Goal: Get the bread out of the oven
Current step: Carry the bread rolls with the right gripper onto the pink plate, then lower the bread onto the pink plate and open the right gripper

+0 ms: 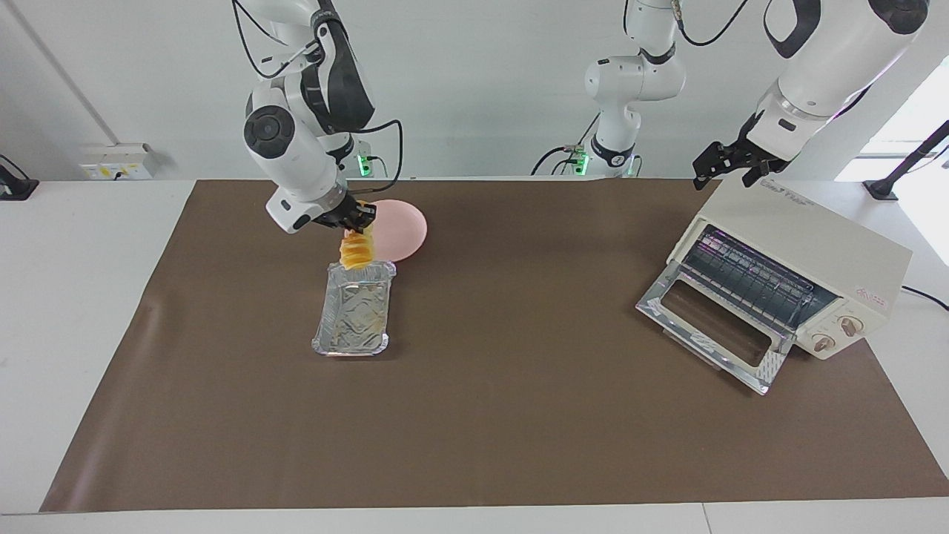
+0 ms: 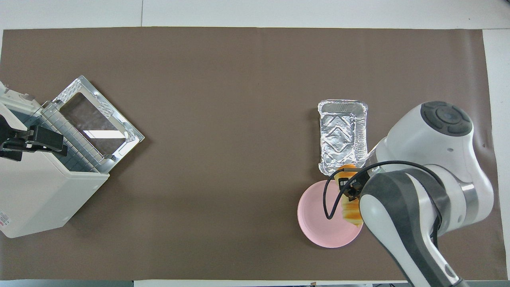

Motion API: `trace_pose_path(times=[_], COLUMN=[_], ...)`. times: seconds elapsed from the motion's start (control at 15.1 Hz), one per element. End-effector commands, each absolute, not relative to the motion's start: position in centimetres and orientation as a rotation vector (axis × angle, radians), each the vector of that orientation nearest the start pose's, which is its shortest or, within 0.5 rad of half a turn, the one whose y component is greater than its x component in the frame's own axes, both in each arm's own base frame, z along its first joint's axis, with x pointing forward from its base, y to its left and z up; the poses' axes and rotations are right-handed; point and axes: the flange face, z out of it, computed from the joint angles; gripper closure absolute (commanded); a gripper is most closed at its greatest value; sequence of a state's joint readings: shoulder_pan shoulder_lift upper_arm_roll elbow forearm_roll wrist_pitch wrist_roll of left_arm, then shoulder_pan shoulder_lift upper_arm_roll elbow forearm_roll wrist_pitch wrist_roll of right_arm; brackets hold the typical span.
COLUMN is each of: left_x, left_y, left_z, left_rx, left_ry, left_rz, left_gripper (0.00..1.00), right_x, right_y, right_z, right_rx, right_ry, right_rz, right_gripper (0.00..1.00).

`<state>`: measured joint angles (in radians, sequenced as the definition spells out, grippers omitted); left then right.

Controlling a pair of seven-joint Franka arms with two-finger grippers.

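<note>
Right gripper [image 1: 357, 216] raised, pinched tight on the bread [image 1: 356, 251] hanging below it, over the pink plate [image 1: 404, 230] edge just beside the foil tray [image 1: 354, 315], left gripper [image 1: 730, 165] apparently spread wide, waiting above the oven [image 1: 786, 274].

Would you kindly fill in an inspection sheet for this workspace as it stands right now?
Surface: brown mat covering a white table.
Job's things: golden-yellow ridged bread hangs in the air, held around its middle; cream-white toaster oven at the left arm's end, its glass door dropped open, its rack bare.
Clutter: silver foil tray, empty; round pink plate, beside the tray and nearer to the robots.
Grippers: right gripper shut on the bread, over the tray's end by the plate; left gripper open, waiting above the oven.
Cables: black cable looping at the right wrist.
Surroundings: third arm, wall socket.
</note>
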<state>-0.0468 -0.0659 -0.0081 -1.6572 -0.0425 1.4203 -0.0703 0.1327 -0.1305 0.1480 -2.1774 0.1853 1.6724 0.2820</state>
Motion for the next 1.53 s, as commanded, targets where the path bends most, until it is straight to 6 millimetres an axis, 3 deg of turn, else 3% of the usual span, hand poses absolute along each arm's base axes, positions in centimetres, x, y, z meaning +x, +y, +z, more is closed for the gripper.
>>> trace_pose_path(times=[0.0,0.13,0.33,0.6,1.06,1.2,1.46], left_x=[51.1,51.1,51.1,51.1,51.1,51.1,51.1], left_y=[-3.1,-3.2,-3.1,-3.2,-3.1,-3.2,-3.2], left_z=[61.0,61.0,61.0,61.0,61.0,61.0,61.1], left_rx=[-3.147,-3.147,-3.145,-3.145,-3.145,-3.145,-3.145], left_ry=[-0.01,-0.008,-0.01,-0.008,-0.01,-0.008,-0.008], left_rz=[0.246,0.246,0.246,0.246,0.246,0.246,0.243], left_gripper=[0.0,0.0,0.0,0.0,0.0,0.0,0.0], right_x=[38.4,36.4,35.9,35.3,35.7,35.5,35.5], right_y=[15.1,14.8,14.3,15.2,15.4,16.2,16.4], right_z=[39.8,37.5,35.3,32.3,31.9,32.0,30.7], right_rx=[-3.042,-3.058,-3.064,-3.074,-3.069,-3.06,-3.056], right_ry=[0.115,0.127,0.139,0.115,0.122,0.105,0.111], right_rz=[0.602,0.539,0.485,0.417,0.383,0.363,0.363], right_gripper=[1.0,1.0,1.0,1.0,1.0,1.0,1.0])
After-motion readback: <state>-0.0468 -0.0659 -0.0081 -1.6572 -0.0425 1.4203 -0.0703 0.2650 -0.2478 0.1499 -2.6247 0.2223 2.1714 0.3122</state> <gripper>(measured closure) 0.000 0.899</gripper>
